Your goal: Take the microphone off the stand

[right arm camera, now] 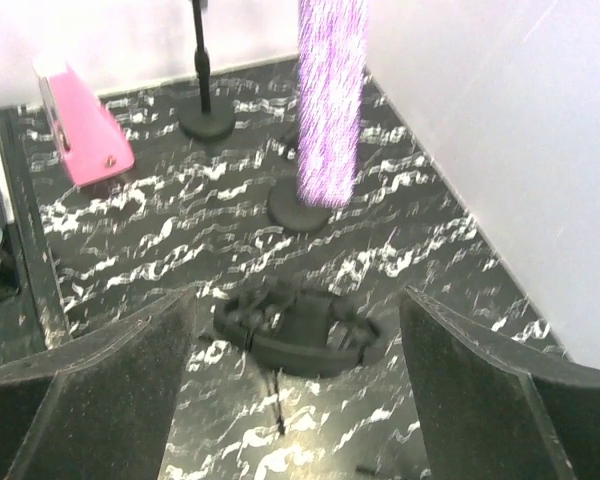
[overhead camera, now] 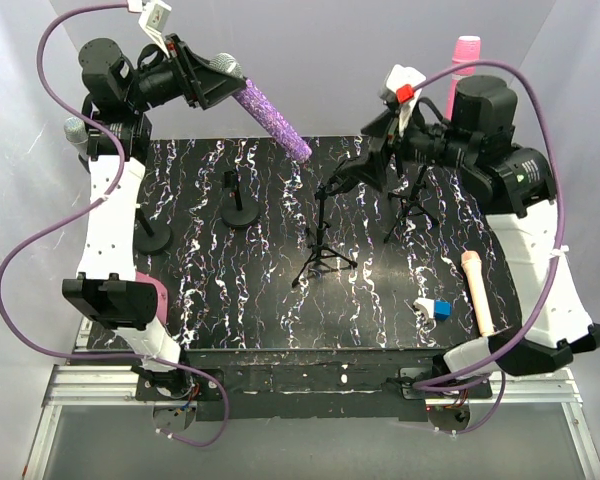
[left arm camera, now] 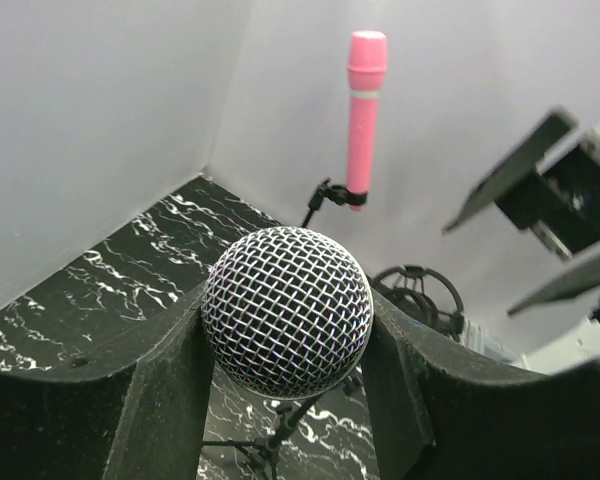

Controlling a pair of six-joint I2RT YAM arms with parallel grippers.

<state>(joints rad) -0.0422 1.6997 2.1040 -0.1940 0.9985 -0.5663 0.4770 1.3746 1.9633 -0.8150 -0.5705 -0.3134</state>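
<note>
1. Left hand (overhead camera: 223, 78): I read it as closed on the purple microphone (overhead camera: 275, 115). In the left wrist view both fingers (left arm camera: 170, 390) press against the sides of the mesh head (left arm camera: 285, 310).

2. Position of the purple microphone: it is raised above the back left of the surface (overhead camera: 230, 300). It is tilted, with the head up at the hand and the tail end pointing down toward the middle. It is clear of the tripod stand (overhead camera: 320, 250) and touches nothing but the hand. In the right wrist view its glitter body hangs in the air at the top of the picture.

3. Right hand (overhead camera: 350, 172): the jaws stand wide and hold nothing. In the right wrist view the fingers (right arm camera: 110, 380) sit on either side of the stand's clip (right arm camera: 300, 325), with a gap on each side. The clip is empty.

4. Other items: a pink microphone (left arm camera: 365, 110) stands upright in the clip of a second stand at the back right. A peach microphone (overhead camera: 477, 290) lies flat near the right edge of the surface. Two round-base stands (overhead camera: 240, 205) are on the left half.
</note>
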